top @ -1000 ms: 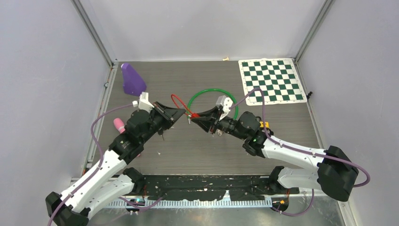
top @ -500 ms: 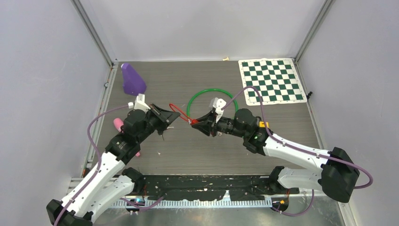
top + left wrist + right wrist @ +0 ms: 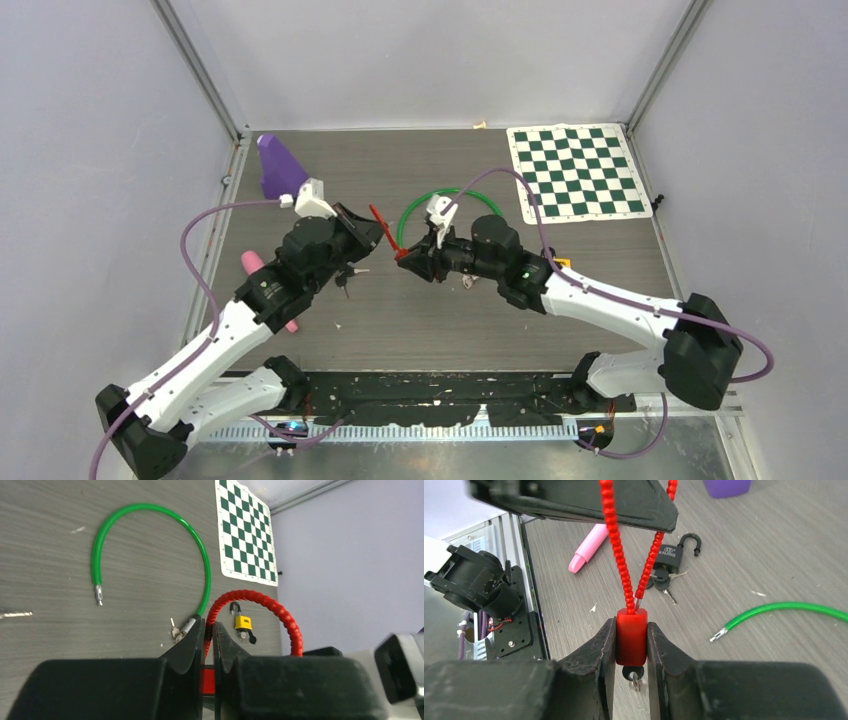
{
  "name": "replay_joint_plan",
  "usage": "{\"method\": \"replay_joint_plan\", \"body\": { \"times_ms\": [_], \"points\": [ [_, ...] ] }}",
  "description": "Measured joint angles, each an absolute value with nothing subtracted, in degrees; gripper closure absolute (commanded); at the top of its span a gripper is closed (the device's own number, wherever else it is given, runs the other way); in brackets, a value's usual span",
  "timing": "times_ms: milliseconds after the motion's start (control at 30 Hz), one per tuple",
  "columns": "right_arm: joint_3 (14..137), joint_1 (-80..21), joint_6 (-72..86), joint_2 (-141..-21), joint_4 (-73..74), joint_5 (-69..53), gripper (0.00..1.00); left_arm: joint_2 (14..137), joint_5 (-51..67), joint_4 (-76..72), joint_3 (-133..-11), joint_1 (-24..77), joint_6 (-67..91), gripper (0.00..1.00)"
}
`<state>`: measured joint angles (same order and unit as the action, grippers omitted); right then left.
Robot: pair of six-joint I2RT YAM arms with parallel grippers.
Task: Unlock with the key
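Just left of centre in the top view, the two arms meet above the dark wood-grain table [image 3: 420,320] and share a red cable lock [image 3: 401,252]. The right gripper [image 3: 631,626] is closed narrowly on the lock's red body [image 3: 631,642], one finger on each side. A dark key [image 3: 633,673] shows just beneath that body. The ribbed red cable [image 3: 616,545] runs from the body up to the left gripper [image 3: 208,630], whose jaws are almost together, pinching the cable. On the table lie an open-ended green cable [image 3: 150,509], a black padlock [image 3: 672,556] with its shackle open and keys [image 3: 663,584] at its base, a small yellow padlock [image 3: 242,623] and a pink marker [image 3: 588,550]. A purple block [image 3: 281,168] sits at the upper left and a checkered mat [image 3: 578,172] at the upper right.
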<state>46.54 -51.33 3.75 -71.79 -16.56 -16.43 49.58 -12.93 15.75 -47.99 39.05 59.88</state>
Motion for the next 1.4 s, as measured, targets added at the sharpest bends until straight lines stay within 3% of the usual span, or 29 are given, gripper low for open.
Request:
{"method": "replay_joint_plan", "body": {
  "times_ms": [200, 433, 667, 733, 833, 900, 1400],
  "points": [
    [49.6, -51.7, 5.8, -75.3, -11.7, -15.5, 0.95, 52.6, -21.1, 15.7, -50.6, 45.8, 54.9, 0.96],
    [53.8, -51.8, 6.2, -79.9, -7.2, -16.1, 0.95, 52.8, -26.2, 19.5, -51.7, 46.8, 49.9, 0.95],
    [47.1, -49.1, 6.4, -73.9, -7.9, -14.6, 0.94, 45.0, -29.2, 26.3, -51.8, 38.7, 47.6, 0.94],
    [47.3, -48.9, 6.2, -72.6, -8.4, -14.5, 0.95, 44.8, -27.8, 27.0, -51.8, 37.6, 47.6, 0.81],
    [47.4, -49.3, 6.2, -72.3, -8.5, -14.4, 0.95, 44.9, -26.8, 26.8, -51.7, 37.0, 47.2, 0.29],
    [47.1, -49.5, 6.2, -72.4, -6.7, -14.0, 0.94, 44.8, -27.0, 26.0, -51.6, 36.6, 47.0, 0.03],
    [44.6, -40.7, 10.8, -69.6, -2.3, -12.5, 0.95, 35.2, -34.1, 28.7, -53.5, 36.2, 34.6, 0.00]
  ]
}}
